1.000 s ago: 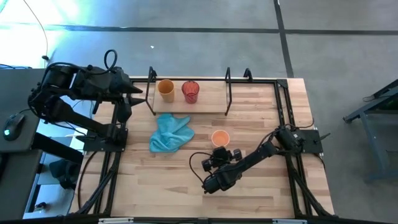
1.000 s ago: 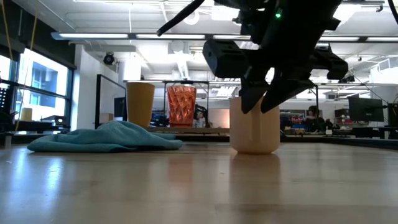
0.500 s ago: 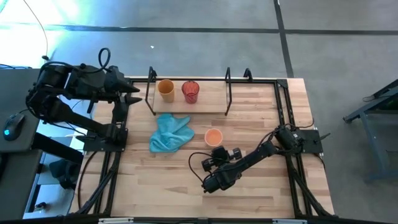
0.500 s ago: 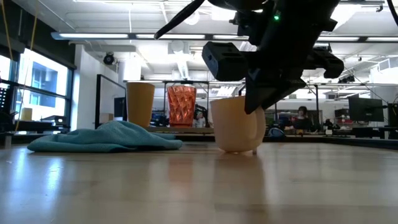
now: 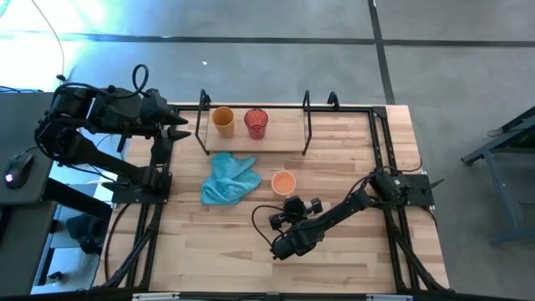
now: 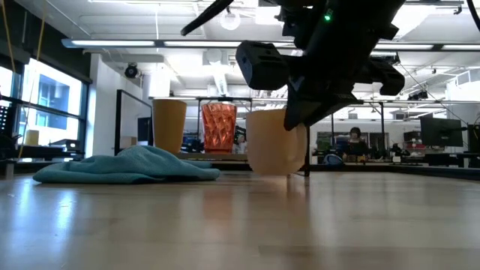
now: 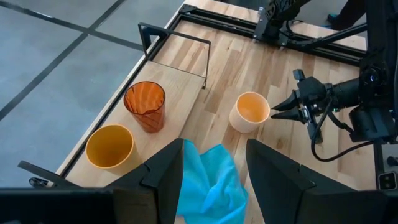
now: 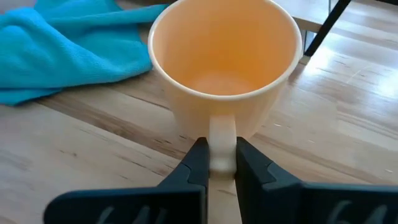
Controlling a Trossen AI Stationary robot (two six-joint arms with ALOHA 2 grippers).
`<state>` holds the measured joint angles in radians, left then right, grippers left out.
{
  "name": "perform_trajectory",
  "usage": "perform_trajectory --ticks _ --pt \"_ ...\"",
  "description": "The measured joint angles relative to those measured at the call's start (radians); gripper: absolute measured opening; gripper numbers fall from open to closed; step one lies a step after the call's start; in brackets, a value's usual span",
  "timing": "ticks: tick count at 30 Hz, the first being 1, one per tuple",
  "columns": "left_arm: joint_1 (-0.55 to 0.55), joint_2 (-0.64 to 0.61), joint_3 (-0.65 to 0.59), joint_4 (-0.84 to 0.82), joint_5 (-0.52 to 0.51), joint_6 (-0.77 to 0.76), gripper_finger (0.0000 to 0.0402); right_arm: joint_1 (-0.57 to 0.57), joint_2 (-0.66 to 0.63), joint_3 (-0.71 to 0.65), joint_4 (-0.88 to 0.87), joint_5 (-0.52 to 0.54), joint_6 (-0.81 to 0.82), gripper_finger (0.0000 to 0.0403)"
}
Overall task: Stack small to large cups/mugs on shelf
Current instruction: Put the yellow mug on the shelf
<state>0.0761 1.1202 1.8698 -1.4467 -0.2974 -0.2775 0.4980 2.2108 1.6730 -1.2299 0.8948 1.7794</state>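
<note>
The light orange mug (image 5: 284,181) is near the table's middle, beside the blue cloth, and my right gripper (image 5: 288,198) is shut on its pale handle. On the black wire shelf (image 5: 307,125) at the far edge stand the mustard-yellow cup (image 5: 222,119) and the red ribbed cup (image 5: 256,122), side by side on their bases. My left gripper (image 7: 214,180) hangs open above the table's far left part and touches nothing. My right gripper pinches the mug's handle (image 8: 222,146) between its two fingers (image 8: 198,163), one on each flat side of it. The fingers come in slanting down from the table's near side. The mug (image 6: 274,142) stays mouth up, and in the low view its base looks just off the wood.
A crumpled light blue cloth (image 5: 227,180) lies left of the mug, near the shelf. Black frame rails (image 5: 393,242) run along the table's left and right sides. Bare wood lies near and right of the mug.
My right gripper has shut on the mug's handle. It has then carried the mug a little toward the table's left and far side, tipping it briefly and raising it slightly. My left arm has drawn back a little toward the left edge.
</note>
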Motion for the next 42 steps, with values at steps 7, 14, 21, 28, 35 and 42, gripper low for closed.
perform_trajectory --ticks 7,14,21,28,35,42 --pt "0.0 0.0 0.0 0.0 0.003 -0.007 0.0163 -0.039 -0.022 0.0 0.025 0.02 0.004 0.0016" --pt "0.0 0.0 0.0 0.0 0.013 -0.008 0.0163 -0.1 -0.076 0.0 0.012 0.046 0.0 0.0016" --pt "0.0 0.0 0.001 0.0 0.025 -0.008 0.0163 -0.162 -0.117 0.002 -0.024 0.052 -0.026 0.0016" --pt "0.0 -0.021 0.001 0.0 0.025 0.008 0.0163 -0.227 -0.151 0.002 -0.027 0.037 -0.088 0.0019" --pt "0.0 -0.06 0.001 0.0 0.018 0.008 0.0163 -0.29 -0.182 0.002 0.049 0.046 -0.247 0.0019" --pt "0.0 -0.085 0.001 0.0 0.018 -0.014 0.0163 -0.339 -0.184 0.002 0.113 0.041 -0.333 0.0019"
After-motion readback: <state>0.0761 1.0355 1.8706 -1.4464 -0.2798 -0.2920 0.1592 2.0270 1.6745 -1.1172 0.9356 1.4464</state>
